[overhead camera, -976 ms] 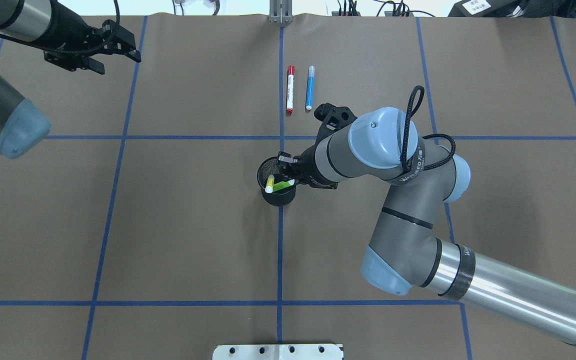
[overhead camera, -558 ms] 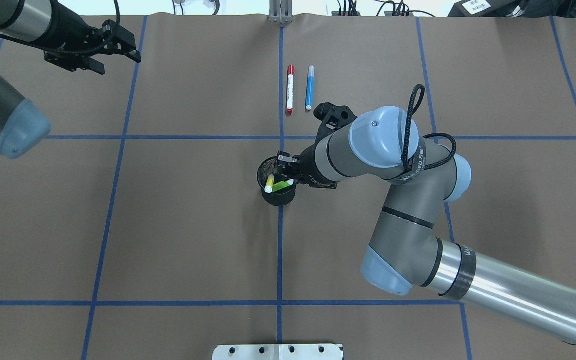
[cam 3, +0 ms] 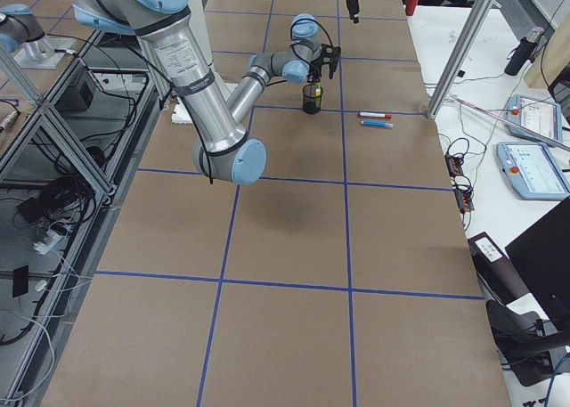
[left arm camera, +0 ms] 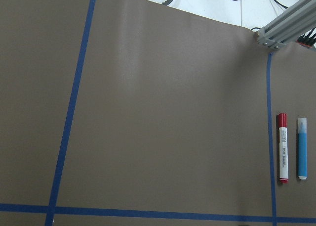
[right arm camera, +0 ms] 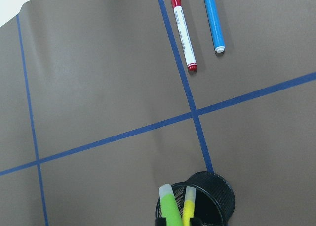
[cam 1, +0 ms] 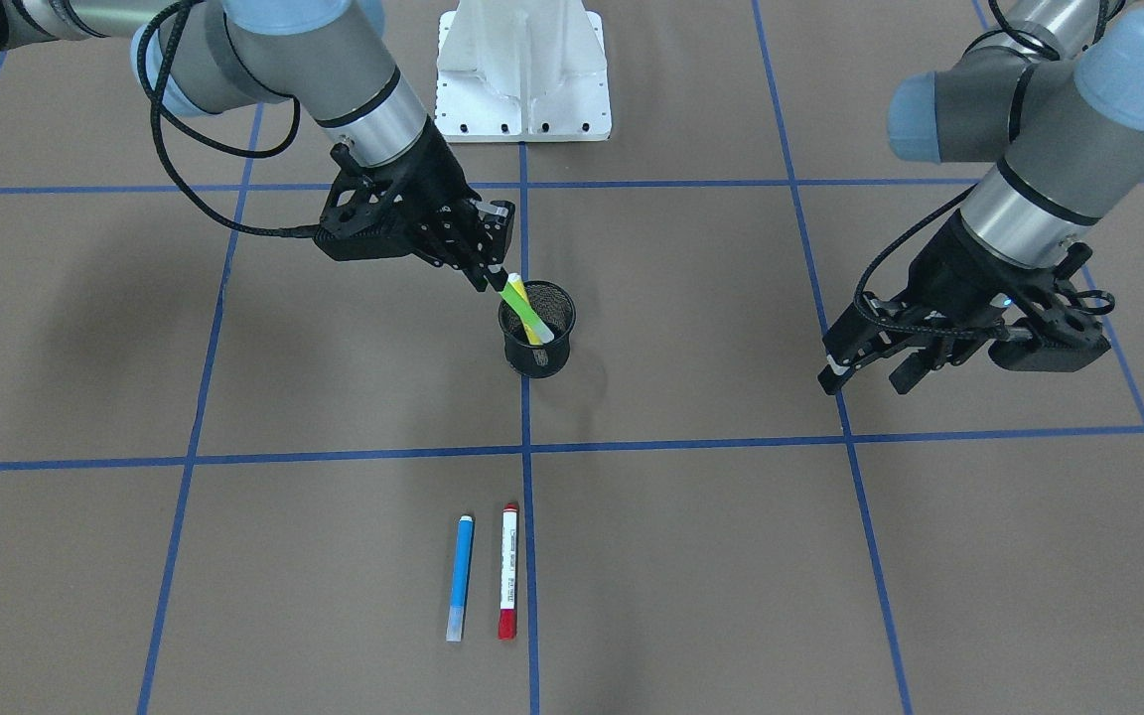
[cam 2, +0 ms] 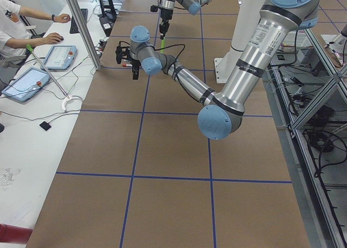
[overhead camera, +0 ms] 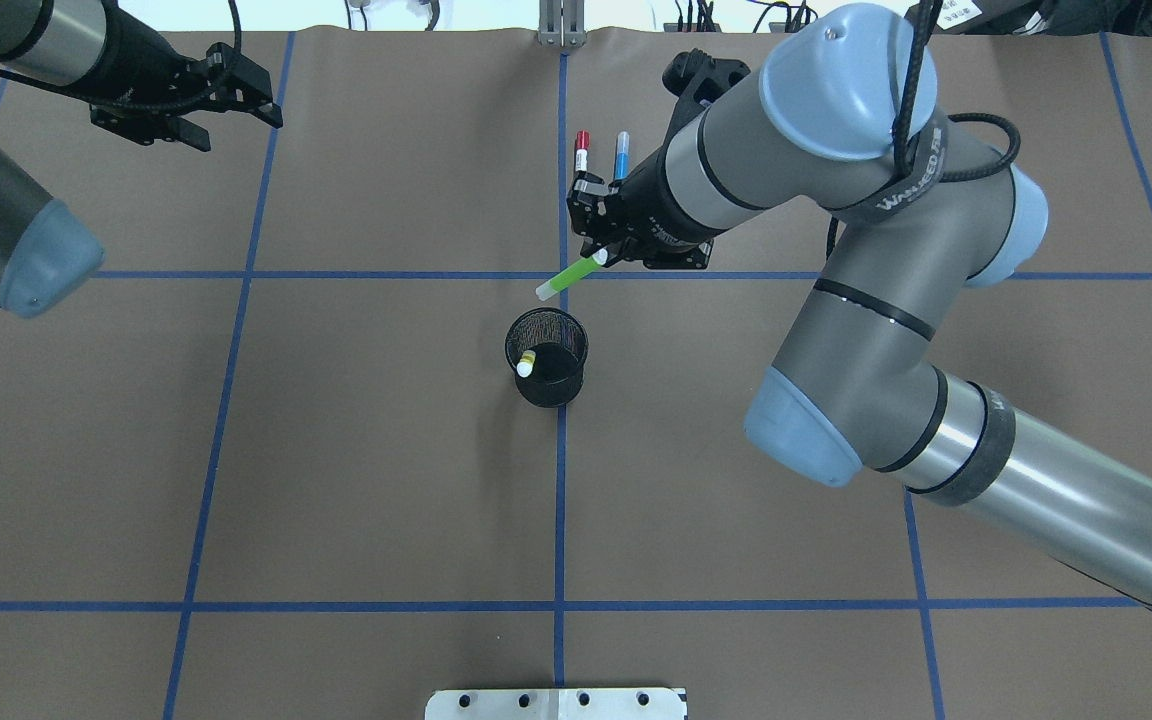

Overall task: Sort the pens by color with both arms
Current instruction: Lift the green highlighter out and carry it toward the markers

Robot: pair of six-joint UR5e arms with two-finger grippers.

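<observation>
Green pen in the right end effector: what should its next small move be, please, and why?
Probably carry the green pen toward the blue pen on the table: the right end effector grips it above the cup, apparently clear.

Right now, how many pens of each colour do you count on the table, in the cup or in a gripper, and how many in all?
green pen: 1
yellow pen: 1
blue pen: 1
white pen with red ends: 1
Total: 4 pens
</observation>
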